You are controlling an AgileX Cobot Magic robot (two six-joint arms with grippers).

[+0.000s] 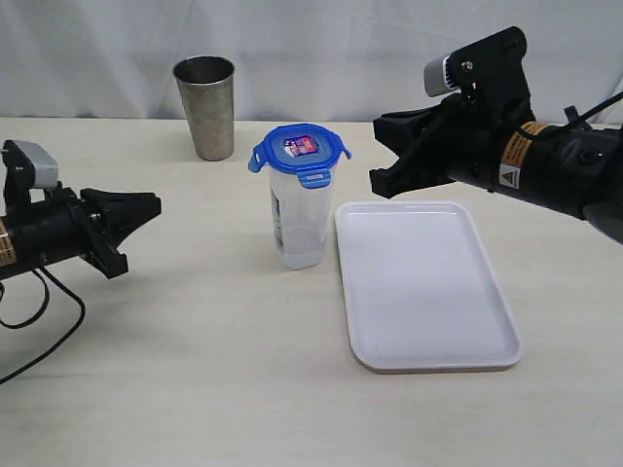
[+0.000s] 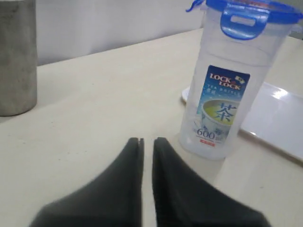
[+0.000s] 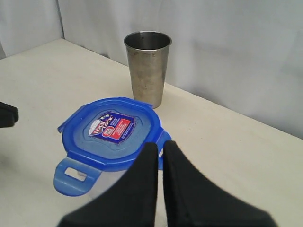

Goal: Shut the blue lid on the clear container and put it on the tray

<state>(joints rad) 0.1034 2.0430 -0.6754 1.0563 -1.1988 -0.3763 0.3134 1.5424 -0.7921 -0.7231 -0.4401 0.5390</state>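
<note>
The clear container [image 1: 300, 224], blue lid [image 1: 300, 149] on top, is stood upright just beside the tray [image 1: 428, 292]. The right tool [image 3: 160, 146] is found nearer the lid than the left tool [image 2: 147, 142]; both are closed, empty.

Container [image 2: 233, 82] label [image 2: 220, 106]: "LOCK & LOCK", character 茶, "600" beneath. Lid [image 3: 94, 146] sticker [image 3: 112, 126]: "LOCK & LOCK", tiny. Right arm [image 1: 560, 165]: warning triangle [image 1: 509, 176] sign, print beside it unreadable.

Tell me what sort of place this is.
Probably a robot lab bench, staged rather than a real kitchen: a bare table before a white cloth backdrop, a camera-carrying left arm and right arm, and just a few props: steel tumbler, clear canister, white tray.
</note>
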